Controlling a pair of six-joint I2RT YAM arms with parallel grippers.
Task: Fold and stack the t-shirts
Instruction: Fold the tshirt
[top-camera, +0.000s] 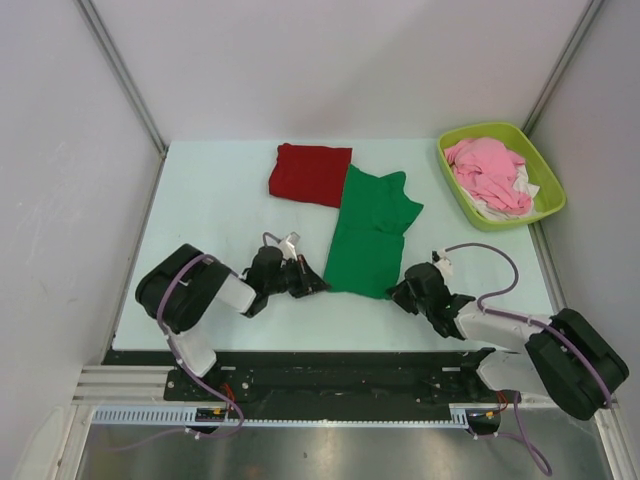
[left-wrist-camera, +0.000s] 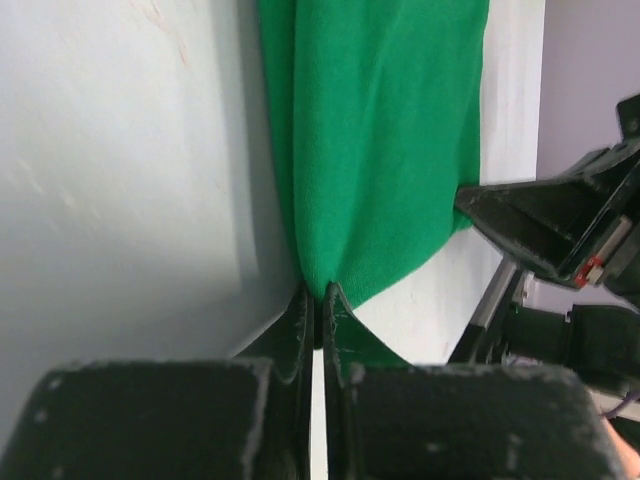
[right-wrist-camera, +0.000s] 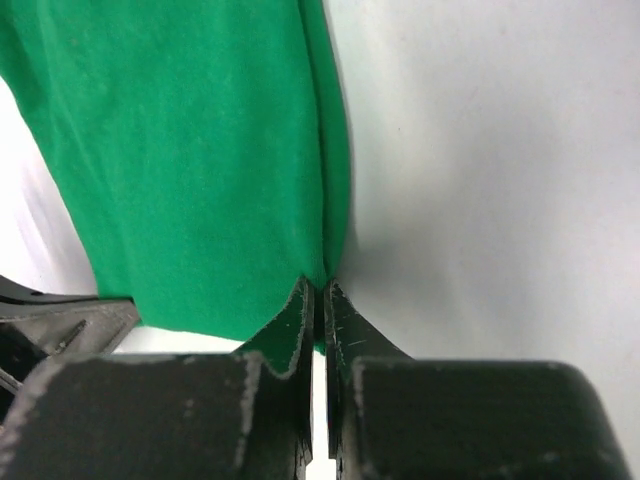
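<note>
The green t-shirt lies on the table folded lengthwise into a long strip, sleeves at its far end. The dark red t-shirt lies folded at the back, touching the green one's far left corner. My left gripper is shut on the green shirt's near left corner, seen pinched in the left wrist view. My right gripper is shut on the near right corner, seen pinched in the right wrist view. The green cloth shows in both wrist views.
A lime green bin at the back right holds a pink garment and a white cloth. White walls close the table on three sides. The right gripper's body shows in the left wrist view.
</note>
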